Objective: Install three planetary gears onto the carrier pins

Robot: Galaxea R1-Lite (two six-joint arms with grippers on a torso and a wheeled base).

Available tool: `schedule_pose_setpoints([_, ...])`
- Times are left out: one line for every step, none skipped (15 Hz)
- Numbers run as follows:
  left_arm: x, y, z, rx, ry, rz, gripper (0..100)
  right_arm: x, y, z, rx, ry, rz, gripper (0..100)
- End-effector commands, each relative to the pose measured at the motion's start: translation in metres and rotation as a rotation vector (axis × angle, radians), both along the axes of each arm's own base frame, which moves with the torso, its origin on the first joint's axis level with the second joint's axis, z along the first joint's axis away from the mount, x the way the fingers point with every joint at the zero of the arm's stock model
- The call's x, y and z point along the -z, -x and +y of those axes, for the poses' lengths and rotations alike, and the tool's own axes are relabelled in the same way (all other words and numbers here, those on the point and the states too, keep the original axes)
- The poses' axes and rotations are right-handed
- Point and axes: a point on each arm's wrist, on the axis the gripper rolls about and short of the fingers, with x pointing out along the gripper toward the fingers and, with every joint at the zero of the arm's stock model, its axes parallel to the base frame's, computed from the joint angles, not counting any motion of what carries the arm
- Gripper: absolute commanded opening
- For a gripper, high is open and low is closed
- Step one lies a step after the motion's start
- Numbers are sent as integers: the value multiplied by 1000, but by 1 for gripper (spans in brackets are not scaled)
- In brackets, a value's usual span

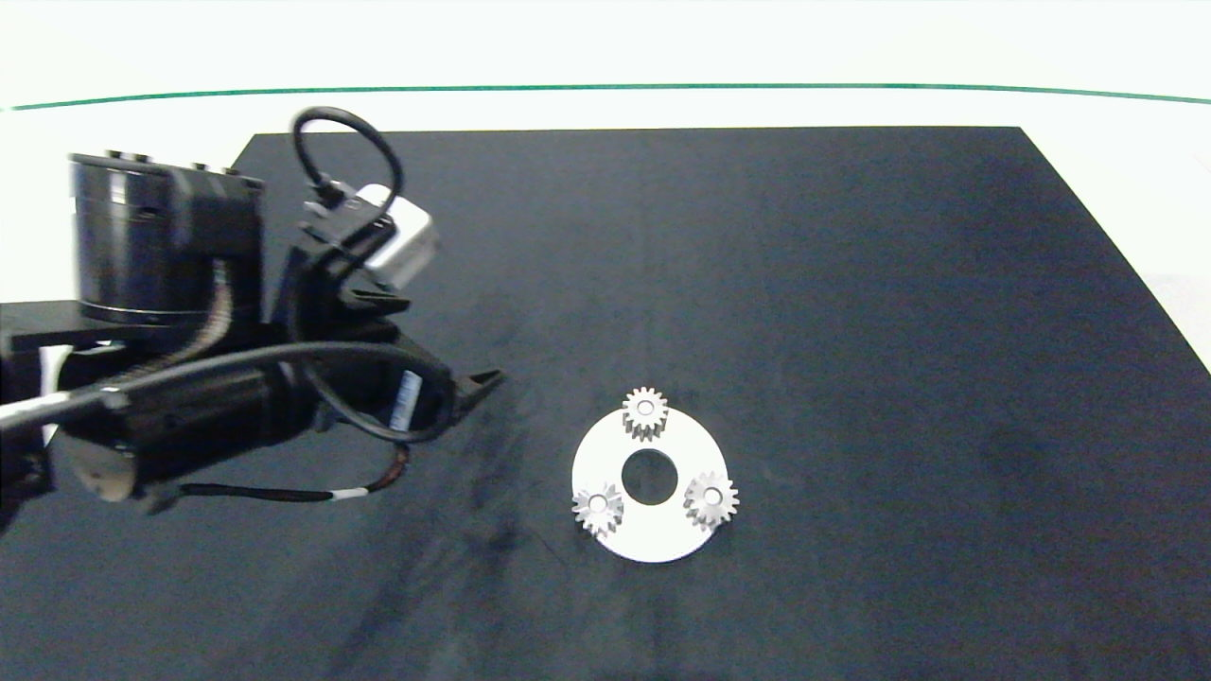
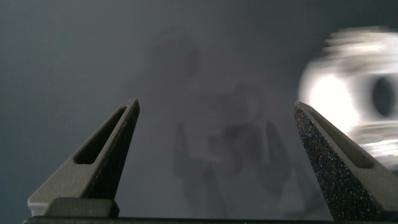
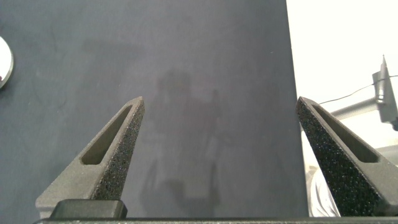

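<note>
The three small silver-white metal planetary gears [image 1: 645, 413], seated on the flat white round disc [image 1: 662, 534], look light, stiff, slippery, best gripped across their teeth; the left gripper [image 2: 216, 124] beside the disc gapes empty.

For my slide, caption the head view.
Three planetary gears seated on the white disc; open left gripper beside it.

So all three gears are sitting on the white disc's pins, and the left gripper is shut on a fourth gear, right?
Not quite. In the left wrist view the left gripper is open and holds nothing. The head view shows only three planetary gears, all seated on the white disc.
</note>
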Motion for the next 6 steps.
schedule_pose_setpoints([-28, 72, 85, -319, 52, -101, 100, -5, 3, 1, 96, 5, -14, 100])
schedule_pose_setpoints([-30, 84, 93, -358, 57, -118, 100, -6, 4, 1, 119, 6, -21, 100])
schedule_pose_setpoints([-36, 112, 105, -438, 68, -174, 100, -7, 8, 1, 176, 13, -34, 100])
schedule_pose_setpoints([-38, 131, 110, -477, 73, -208, 100, -7, 14, 1, 210, 10, -55, 100])
schedule_pose_setpoints([-36, 151, 111, -484, 78, -229, 100, -8, 19, 1, 227, 9, -74, 100])
schedule_pose_setpoints([-31, 170, 111, -479, 85, -242, 100, -7, 24, 1, 249, 8, -90, 100])
